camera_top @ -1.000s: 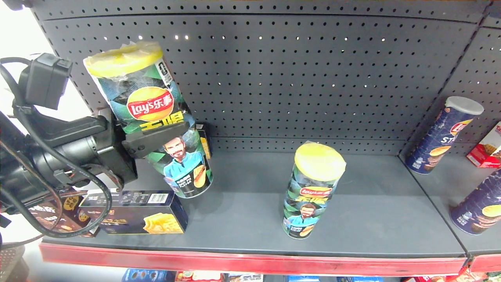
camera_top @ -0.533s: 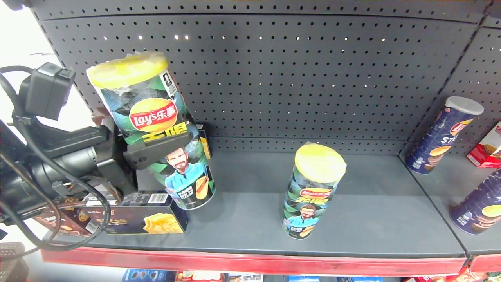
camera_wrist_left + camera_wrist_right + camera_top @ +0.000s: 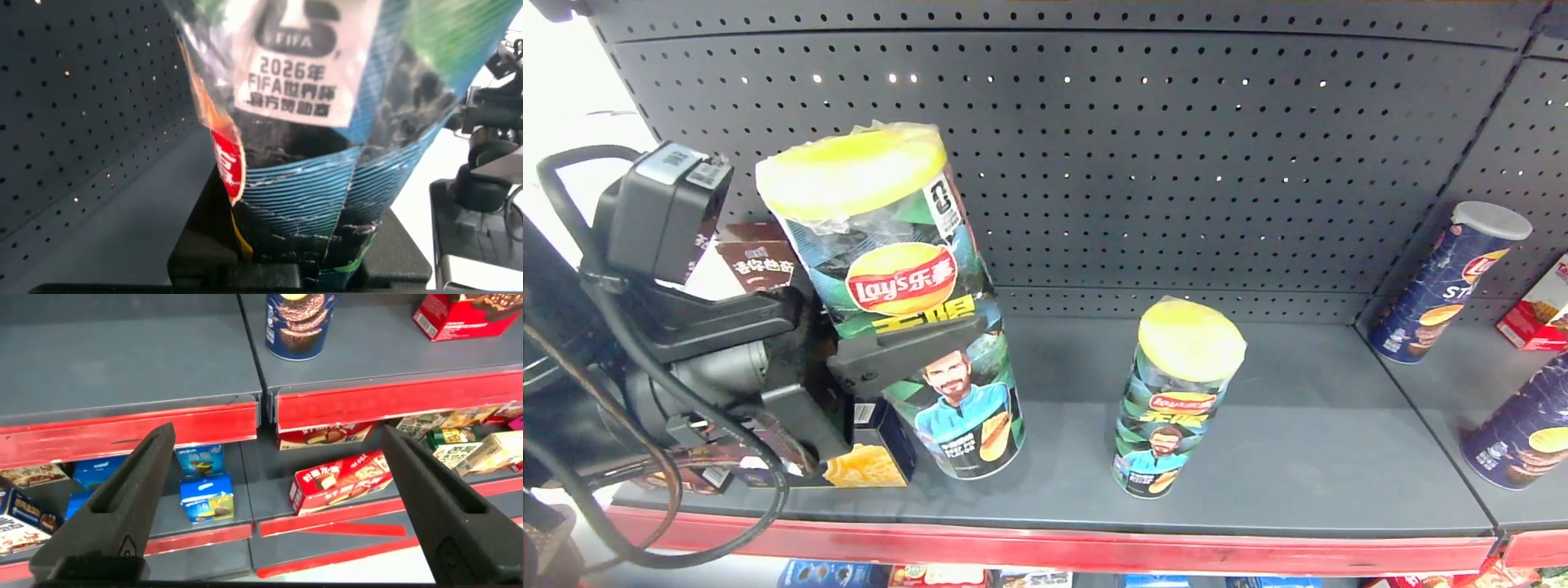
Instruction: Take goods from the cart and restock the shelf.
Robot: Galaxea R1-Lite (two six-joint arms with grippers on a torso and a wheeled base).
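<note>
My left gripper pinching a chip can, tilted, at the shelf.
Second can stands upright to its right; my right gripper fingers spread.

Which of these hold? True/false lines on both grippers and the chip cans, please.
1. The left gripper is shut on a yellow-lidded chip can. True.
2. A second yellow-lidded can stands upright on the shelf. True.
3. The held can lies flat. False: it is held nearly upright, slightly tilted.
4. The right gripper is shut. False: it is open, with nothing between its fingers.
5. Every can in view has a yellow lid. False: the blue chip can at far right has a grey lid.
</note>
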